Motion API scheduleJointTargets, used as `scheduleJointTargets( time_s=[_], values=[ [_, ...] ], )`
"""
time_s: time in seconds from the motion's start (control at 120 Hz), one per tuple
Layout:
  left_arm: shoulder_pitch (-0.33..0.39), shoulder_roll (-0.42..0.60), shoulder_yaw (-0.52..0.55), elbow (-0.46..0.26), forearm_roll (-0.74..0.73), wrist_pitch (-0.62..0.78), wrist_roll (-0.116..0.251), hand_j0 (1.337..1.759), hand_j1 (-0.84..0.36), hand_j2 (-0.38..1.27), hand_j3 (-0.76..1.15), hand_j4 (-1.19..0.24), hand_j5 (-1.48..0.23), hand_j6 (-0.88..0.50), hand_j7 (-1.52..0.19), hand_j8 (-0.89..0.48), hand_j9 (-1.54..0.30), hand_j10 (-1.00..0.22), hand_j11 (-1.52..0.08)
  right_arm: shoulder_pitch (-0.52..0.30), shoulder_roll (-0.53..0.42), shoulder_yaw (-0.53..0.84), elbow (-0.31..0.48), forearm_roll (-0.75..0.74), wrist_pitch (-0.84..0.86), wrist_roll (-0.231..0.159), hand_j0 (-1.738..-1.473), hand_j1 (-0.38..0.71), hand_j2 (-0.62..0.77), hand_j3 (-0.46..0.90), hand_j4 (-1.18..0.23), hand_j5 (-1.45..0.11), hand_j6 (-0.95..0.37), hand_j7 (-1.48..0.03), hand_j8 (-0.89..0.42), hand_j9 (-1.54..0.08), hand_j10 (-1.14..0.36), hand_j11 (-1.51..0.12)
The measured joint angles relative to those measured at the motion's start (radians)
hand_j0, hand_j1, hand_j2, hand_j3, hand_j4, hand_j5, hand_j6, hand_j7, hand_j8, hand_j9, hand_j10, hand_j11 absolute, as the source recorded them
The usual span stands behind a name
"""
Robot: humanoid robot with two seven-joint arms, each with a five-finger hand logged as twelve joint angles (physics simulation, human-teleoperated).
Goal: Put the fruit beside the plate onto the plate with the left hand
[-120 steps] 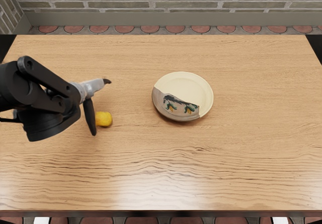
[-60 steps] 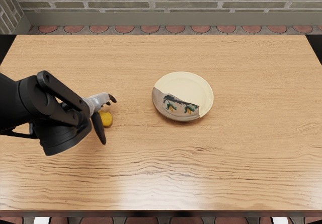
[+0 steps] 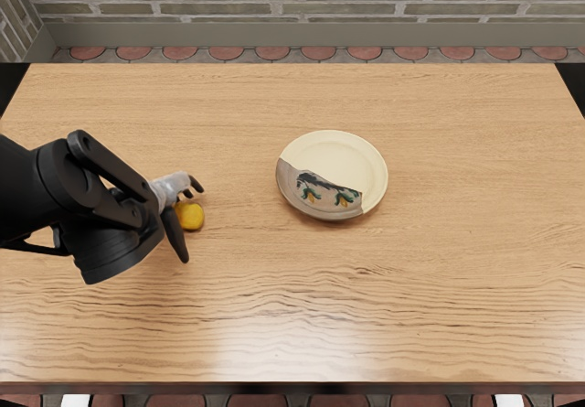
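A small yellow-orange fruit lies on the wooden table, well to the left of the plate. The cream plate with a grey painted patch sits near the table's middle and holds nothing. My left hand comes in from the left edge and hovers right at the fruit. Its fingers are spread around the fruit's left side, one dark finger pointing down in front and short fingertips behind. The hand is open and the fruit still rests on the table. The right arm is out of view.
The bulky black forearm covers the table's left part. A brick wall and a tiled ledge run along the far edge of the table.
My left hand has come down and forward to the fruit, then drawn slightly back left in the last half second. The fruit and plate have not moved.
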Motion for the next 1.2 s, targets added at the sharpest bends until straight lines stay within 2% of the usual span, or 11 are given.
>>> scheduleJointTargets(
  time_s=[0.617,0.667,0.708,0.8,0.858,0.908,0.933,1.017,1.042,1.1,1.2],
  values=[
    [0.000,-0.005,-0.003,0.009,-0.018,0.000,0.003,1.658,0.02,0.06,0.00,-0.28,-0.36,-0.28,-0.36,-0.28,-0.36,-0.28,-0.36,0.000,0.000,0.000,0.000,0.000,0.000,0.000,-1.658,-0.33,0.00,0.00,-0.01,-0.02,-0.01,-0.02,-0.01,-0.02,-0.01,-0.02],
    [0.007,-0.007,-0.006,0.009,-0.023,0.000,0.004,1.658,-0.08,0.07,0.00,-0.36,-0.47,-0.36,-0.47,-0.36,-0.47,-0.36,-0.47,0.000,0.000,0.000,0.000,0.000,0.000,0.000,-1.658,-0.33,0.00,0.00,-0.01,-0.02,-0.01,-0.02,-0.01,-0.02,-0.01,-0.02],
    [0.016,-0.012,-0.009,0.009,-0.024,0.003,0.004,1.658,-0.20,0.09,0.00,-0.48,-0.56,-0.26,-0.60,-0.19,-0.72,-0.46,-0.59,0.000,0.000,0.000,0.000,0.000,0.000,0.000,-1.658,-0.33,0.00,0.00,-0.01,-0.02,-0.01,-0.02,-0.01,-0.02,-0.01,-0.02],
    [0.016,-0.012,-0.012,0.009,-0.030,0.003,0.005,1.658,-0.38,0.12,0.00,-0.61,-0.74,-0.23,-0.64,-0.15,-0.76,-0.61,-0.79,0.000,0.000,0.000,0.000,0.000,0.000,0.000,-1.658,-0.33,0.00,0.00,-0.01,-0.02,-0.01,-0.02,-0.01,-0.02,-0.01,-0.02],
    [0.017,-0.012,-0.013,0.009,-0.031,0.003,0.005,1.658,-0.46,0.13,0.00,-0.69,-0.83,-0.21,-0.66,-0.13,-0.78,-0.64,-0.87,0.000,0.000,0.000,0.000,0.000,0.000,0.000,-1.658,-0.33,0.00,0.00,-0.01,-0.02,-0.01,-0.02,-0.01,-0.02,-0.01,-0.02],
    [0.016,-0.008,-0.013,0.008,-0.031,0.002,0.005,1.658,-0.49,0.20,0.00,-0.73,-0.89,-0.25,-0.63,-0.18,-0.73,-0.69,-0.93,0.000,0.000,0.000,0.000,0.000,0.000,0.000,-1.658,-0.33,0.00,0.00,-0.01,-0.02,-0.01,-0.02,-0.01,-0.02,-0.01,-0.02],
    [0.016,0.001,-0.012,0.008,-0.032,0.002,0.005,1.657,-0.51,0.22,0.00,-0.71,-0.92,-0.29,-0.68,-0.23,-0.71,-0.71,-0.96,0.000,0.000,0.000,0.000,0.000,0.000,0.000,-1.658,-0.33,0.00,0.00,-0.01,-0.02,-0.01,-0.02,-0.01,-0.02,-0.01,-0.02],
    [0.007,0.028,-0.007,0.008,-0.036,-0.001,0.005,1.656,-0.48,0.40,0.00,-0.76,-1.00,-0.34,-0.84,-0.34,-0.86,-0.76,-1.03,0.000,0.000,0.000,0.000,0.000,0.000,0.000,-1.658,-0.33,0.00,0.00,-0.01,-0.02,-0.01,-0.02,-0.01,-0.02,-0.01,-0.02],
    [0.004,0.036,-0.005,0.008,-0.039,0.000,0.005,1.656,-0.47,0.42,0.00,-0.77,-1.01,-0.37,-0.87,-0.37,-0.89,-0.77,-1.04,0.000,0.000,0.000,0.000,0.000,0.000,0.000,-1.658,-0.33,0.00,0.00,-0.01,-0.02,-0.01,-0.02,-0.01,-0.02,-0.01,-0.02],
    [0.003,0.038,-0.003,0.008,-0.045,0.000,0.005,1.654,-0.45,0.49,0.00,-0.80,-1.05,-0.38,-0.94,-0.38,-0.96,-0.79,-1.08,0.000,0.000,0.000,0.000,0.000,0.000,0.000,-1.658,-0.33,0.00,0.00,-0.01,-0.02,-0.01,-0.02,-0.01,-0.02,-0.01,-0.02],
    [0.003,0.038,-0.003,0.007,-0.050,-0.004,0.005,1.653,-0.41,0.50,0.00,-0.80,-1.13,-0.37,-1.04,-0.39,-1.04,-0.81,-1.12,0.000,0.000,0.000,0.000,0.000,0.000,0.000,-1.658,-0.33,0.00,0.00,-0.01,-0.02,-0.01,-0.02,-0.01,-0.02,-0.01,-0.02]
  ],
)
